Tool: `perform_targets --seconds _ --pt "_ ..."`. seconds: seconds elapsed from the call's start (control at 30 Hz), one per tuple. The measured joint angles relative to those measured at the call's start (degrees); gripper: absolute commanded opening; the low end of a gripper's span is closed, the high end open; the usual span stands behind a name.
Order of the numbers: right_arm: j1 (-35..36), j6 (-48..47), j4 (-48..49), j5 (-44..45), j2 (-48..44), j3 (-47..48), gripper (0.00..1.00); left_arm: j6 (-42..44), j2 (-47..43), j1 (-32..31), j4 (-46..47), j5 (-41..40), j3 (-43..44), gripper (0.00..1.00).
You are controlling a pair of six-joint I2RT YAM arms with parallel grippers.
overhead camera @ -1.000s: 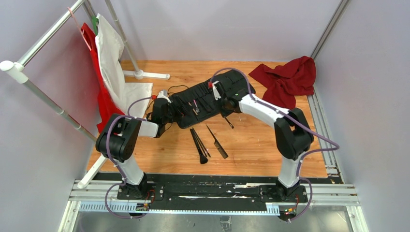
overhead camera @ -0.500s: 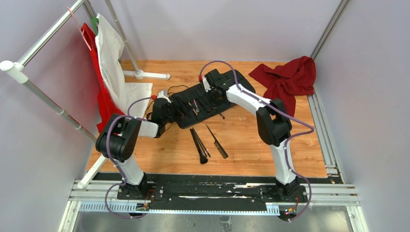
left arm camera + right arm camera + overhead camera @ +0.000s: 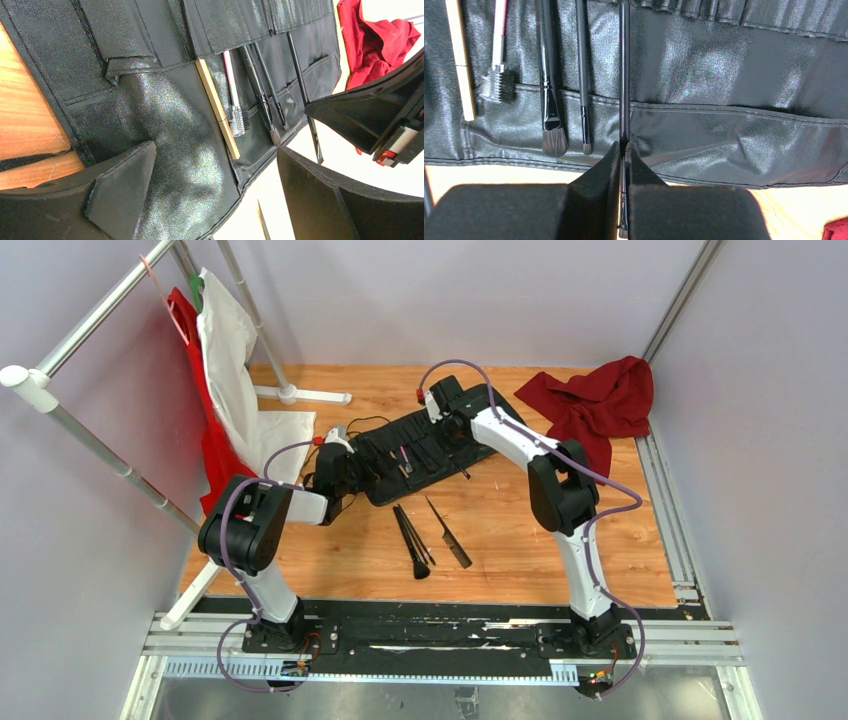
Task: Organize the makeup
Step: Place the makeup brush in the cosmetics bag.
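In the overhead view the right tool (image 3: 452,450) sits over the middle of the black case (image 3: 385,485), which lies open across the centre of the tabletop (image 3: 520,540). Its grip cannot be read from up here. The left tool (image 3: 352,468) rests at the case's left end. Three loose brushes (image 3: 412,538) and a comb (image 3: 448,532) lie on bare wood below the case, well apart from both arms, so much of the sorting remains.

In the left wrist view the left tool (image 3: 215,150) stands wide and grips nothing, its fingers (image 3: 120,190) low in the frame with shiny case fabric between them. Whether they press the case down cannot be told. If they do not, a push from the other arm could slide or wrinkle the case. A tan stick (image 3: 217,107) and a pink brush (image 3: 231,85) already lie in slots at the centre.

In the right wrist view the right tool (image 3: 624,150) is pinched tight on a slim black brush (image 3: 624,75). The brush runs straight up the frame toward the slots along the top edge, and whether its far end has entered one is unclear. The grip sits near one end, so the long shaft could pivot if the tip catches a slot's lip, bunching the fabric or twisting the brush loose. Two seated brushes (image 3: 549,75) lie just left of it, and a sideways drift could nudge them.
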Motion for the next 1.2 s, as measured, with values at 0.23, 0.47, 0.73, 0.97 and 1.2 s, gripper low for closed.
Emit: perform_targets --seconds 0.23,0.47,0.73,0.97,1.2 --pt "-0.39 -0.68 -0.20 -0.55 1.57 0.20 0.01 0.00 0.00 0.00 0.00 0.00 0.00 0.98" --pt "-0.44 -0.98 -0.33 -1.05 1.86 0.50 0.01 0.00 0.00 0.00 0.02 0.00 0.00 0.98" --pt "-0.72 -0.98 -0.42 -1.60 3.78 2.34 0.01 0.00 0.00 0.00 0.02 0.00 0.00 0.98" --pt "-0.76 -0.98 -0.52 -1.95 5.35 3.72 0.01 0.00 0.02 0.00 0.02 0.02 0.00 0.98" --pt "-0.79 -0.98 -1.18 -1.99 6.58 5.92 0.01 -0.02 0.46 0.00 0.85 0.04 0.00 0.98"
